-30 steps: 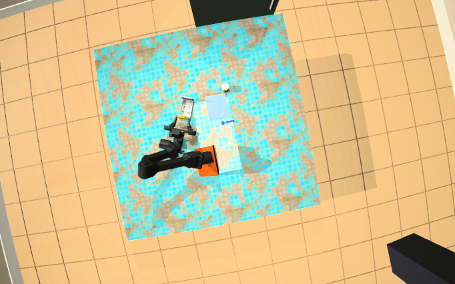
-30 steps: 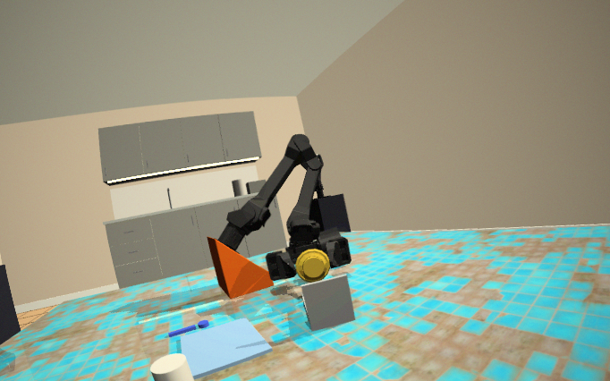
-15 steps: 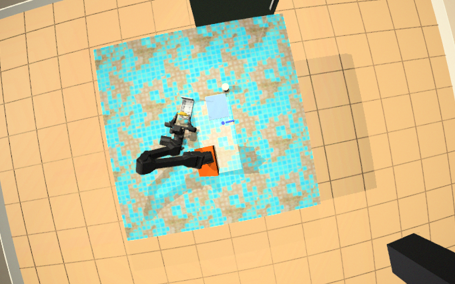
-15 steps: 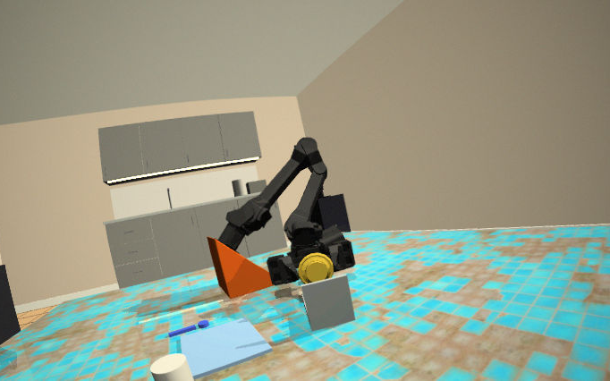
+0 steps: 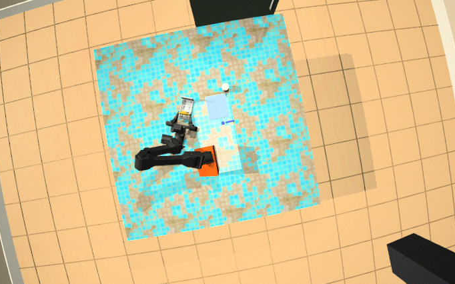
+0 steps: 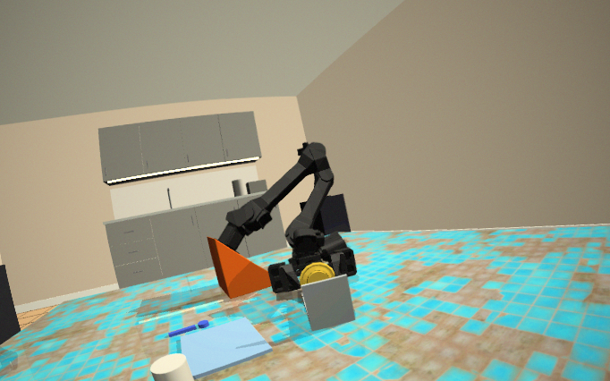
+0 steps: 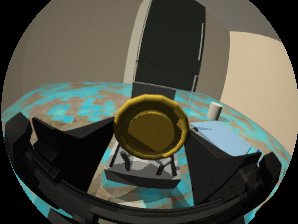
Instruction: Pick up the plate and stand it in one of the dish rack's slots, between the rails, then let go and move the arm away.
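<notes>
My gripper [image 5: 184,114] [image 6: 317,275] [image 7: 150,127] is shut on the yellow plate, with one finger at each side of its rim. The plate [image 5: 184,113] [image 6: 317,272] [image 7: 151,132] is upright and crosses the width of the dish rack. The grey dish rack [image 5: 188,98] [image 6: 329,303] [image 7: 142,176] stands on the patterned surface. In the exterior view the plate's lower edge is hidden behind the rack's end wall. Dark rails show below the plate in the wrist view. Whether the plate touches the rack floor or sits between rails I cannot tell.
A light blue board [image 5: 217,107] [image 6: 224,347] [image 7: 220,137] lies beside the rack, with a white cylinder [image 5: 225,87] [image 6: 171,367] [image 7: 215,111] near its corner. A small blue item [image 5: 229,121] [image 6: 182,330] lies by the board. An orange wedge [image 5: 208,171] [image 6: 246,279] is by the arm's base.
</notes>
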Robot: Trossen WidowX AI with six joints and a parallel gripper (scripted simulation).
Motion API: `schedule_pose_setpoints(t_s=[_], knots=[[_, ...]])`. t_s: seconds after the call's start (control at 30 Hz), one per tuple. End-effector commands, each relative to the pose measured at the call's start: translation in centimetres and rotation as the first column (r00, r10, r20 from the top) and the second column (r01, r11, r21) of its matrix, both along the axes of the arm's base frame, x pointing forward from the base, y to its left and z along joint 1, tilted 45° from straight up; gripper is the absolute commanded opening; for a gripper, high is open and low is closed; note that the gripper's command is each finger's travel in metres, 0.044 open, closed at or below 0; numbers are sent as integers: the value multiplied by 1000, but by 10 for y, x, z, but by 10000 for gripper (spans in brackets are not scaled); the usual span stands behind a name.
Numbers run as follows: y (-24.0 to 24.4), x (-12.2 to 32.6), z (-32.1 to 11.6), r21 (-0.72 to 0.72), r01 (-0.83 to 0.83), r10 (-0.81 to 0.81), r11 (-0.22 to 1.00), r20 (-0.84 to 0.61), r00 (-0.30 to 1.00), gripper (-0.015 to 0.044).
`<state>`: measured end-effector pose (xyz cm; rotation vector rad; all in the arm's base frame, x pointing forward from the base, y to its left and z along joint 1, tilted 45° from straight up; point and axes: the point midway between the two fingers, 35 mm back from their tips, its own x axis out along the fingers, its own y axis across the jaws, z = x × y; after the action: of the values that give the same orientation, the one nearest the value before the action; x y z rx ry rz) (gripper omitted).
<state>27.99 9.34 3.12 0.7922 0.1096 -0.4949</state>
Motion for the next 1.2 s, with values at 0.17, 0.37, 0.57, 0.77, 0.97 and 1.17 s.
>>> schedule_pose_setpoints(t_s=[0.17, 0.37, 0.57, 0.77, 0.97, 1.17], knots=[[-1, -1, 0, -5, -1, 1, 1000, -4, 1000, 0], [0, 0, 0, 1, 0, 0, 1000, 0, 1000, 157], [0, 0, 0, 1, 0, 0, 1000, 0, 1000, 315], [0, 0, 0, 1, 0, 0, 1000, 0, 1000, 400], [-7, 1, 10, 4, 2, -2, 1000, -3, 1000, 400], [-38, 3, 45, 12, 6, -6, 1000, -7, 1000, 400]])
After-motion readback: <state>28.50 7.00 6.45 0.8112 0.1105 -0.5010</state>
